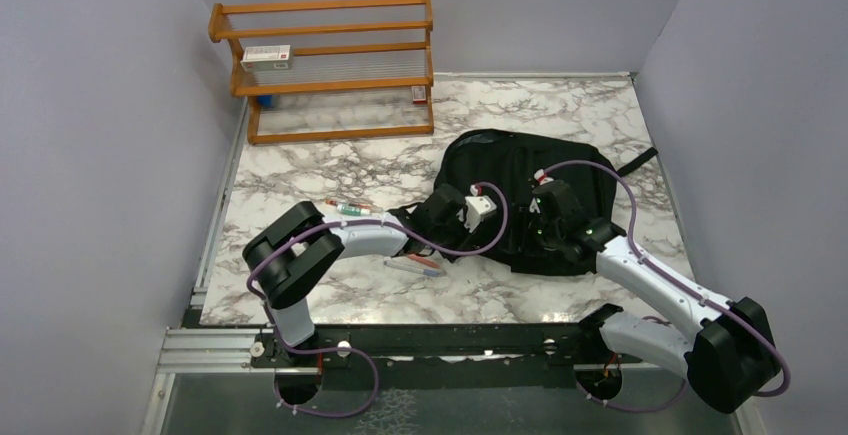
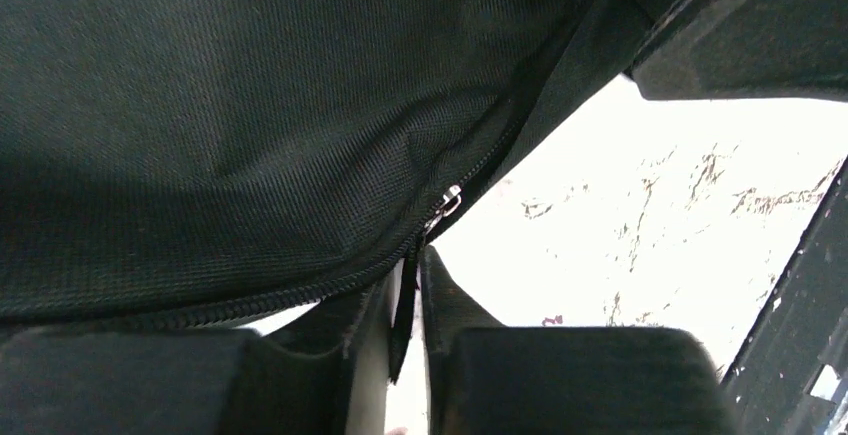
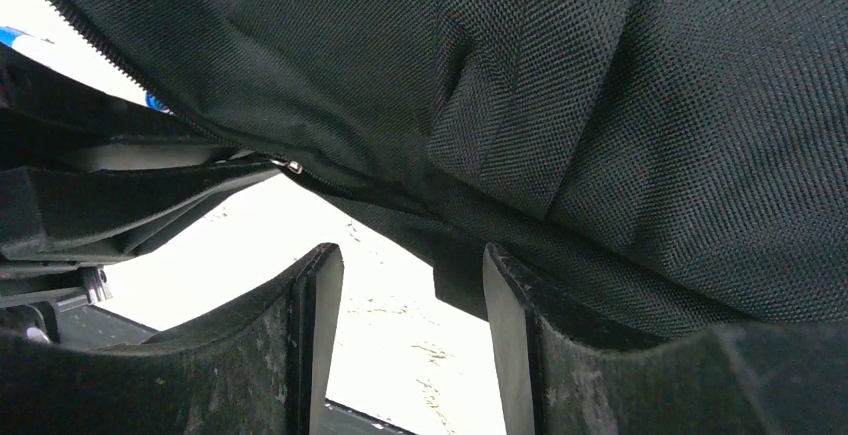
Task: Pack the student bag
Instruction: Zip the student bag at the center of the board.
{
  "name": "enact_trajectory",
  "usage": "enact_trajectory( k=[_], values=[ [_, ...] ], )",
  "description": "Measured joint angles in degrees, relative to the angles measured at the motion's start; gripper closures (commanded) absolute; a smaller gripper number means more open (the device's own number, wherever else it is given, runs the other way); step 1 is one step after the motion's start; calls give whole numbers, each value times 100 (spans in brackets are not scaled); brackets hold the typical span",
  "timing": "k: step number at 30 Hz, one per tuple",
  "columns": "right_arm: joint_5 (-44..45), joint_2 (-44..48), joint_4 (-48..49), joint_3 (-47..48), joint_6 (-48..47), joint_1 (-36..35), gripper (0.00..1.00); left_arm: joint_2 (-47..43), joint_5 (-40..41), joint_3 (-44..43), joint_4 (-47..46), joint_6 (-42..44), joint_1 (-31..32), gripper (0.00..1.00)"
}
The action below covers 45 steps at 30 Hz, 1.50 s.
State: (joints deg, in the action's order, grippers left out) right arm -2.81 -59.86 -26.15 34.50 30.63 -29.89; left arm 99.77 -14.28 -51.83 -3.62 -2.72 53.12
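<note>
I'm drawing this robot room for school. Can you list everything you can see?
student bag: one, black, right of centre on the table
zip pull: one, black, hanging from the bag's zip
pens: several, mixed colours, on the table by the left arm
rack: one, orange wood, far left
boxes: two, one white, one red and white, on the rack shelves
table: one, white marble
left tool: one, black, pinching the zip pull
right tool: one, black, open, at the bag's edge
</note>
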Motion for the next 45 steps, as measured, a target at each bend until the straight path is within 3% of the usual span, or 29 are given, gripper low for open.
enact_trajectory(
  k=[2,18,30,35,45],
  values=[
    [0,-11,0,0,-11,0,41,0,0,-2,122,-17,17,100],
    [-595,442,129,103,-328,0,39,-817,391,-251,713,-157,26,100],
    [-938,1241,1775,-645,-748,0,38,-846,474,-404,1023,-221,20,100],
    [-903,1115,1928,-413,-1150,0,48,-866,216,-503,1198,-216,-136,100],
    [-970,1460,2142,-249,-2463,0,44,-1003,-570,-579,1399,-315,-581,100]
  ],
)
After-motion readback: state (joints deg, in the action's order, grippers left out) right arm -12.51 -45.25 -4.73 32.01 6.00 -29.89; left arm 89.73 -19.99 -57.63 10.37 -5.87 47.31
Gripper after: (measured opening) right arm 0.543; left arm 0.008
